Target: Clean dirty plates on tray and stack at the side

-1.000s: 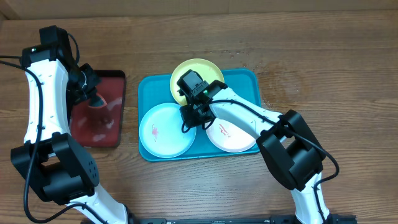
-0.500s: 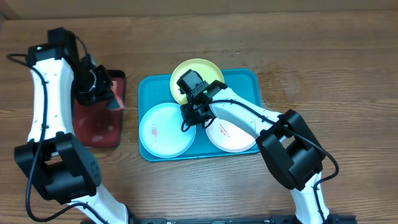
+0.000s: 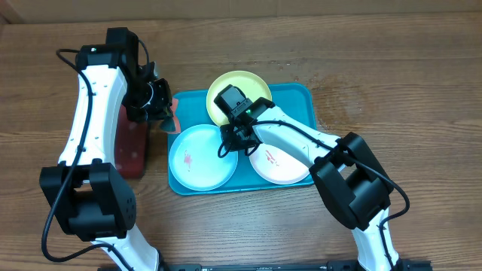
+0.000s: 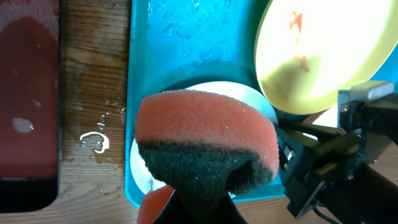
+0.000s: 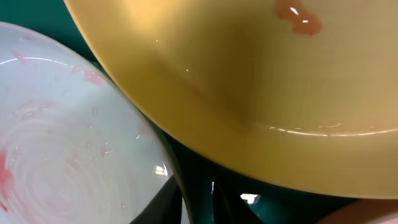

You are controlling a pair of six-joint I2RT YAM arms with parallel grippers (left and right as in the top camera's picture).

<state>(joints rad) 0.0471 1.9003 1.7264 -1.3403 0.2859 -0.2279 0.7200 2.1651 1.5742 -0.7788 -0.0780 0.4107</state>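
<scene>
The turquoise tray (image 3: pixel 301 102) holds three plates. The pale blue plate (image 3: pixel 197 158), with a red smear, lies at the front left. The yellow-green plate (image 3: pixel 239 89) leans at the back, and the white plate (image 3: pixel 285 164) with red smears lies at the front right. My right gripper (image 3: pixel 228 140) is closing on the pale blue plate's (image 5: pixel 56 130) right rim, its fingers (image 5: pixel 193 202) either side of it, under the yellow-green plate (image 5: pixel 249 81). My left gripper (image 3: pixel 156 102) is shut on an orange and dark green sponge (image 4: pixel 205 140), above the tray's (image 4: pixel 186 37) left edge.
A dark red tray (image 3: pixel 129 147) lies left of the turquoise tray, partly under my left arm; it also shows in the left wrist view (image 4: pixel 28 93). Water drops (image 4: pixel 93 142) sit on the wood between the trays. Bare wooden table lies to the right of the tray.
My left arm has swung right with the sponge, from over the dark red tray to the turquoise tray's left edge. The right arm and plates have not moved.
</scene>
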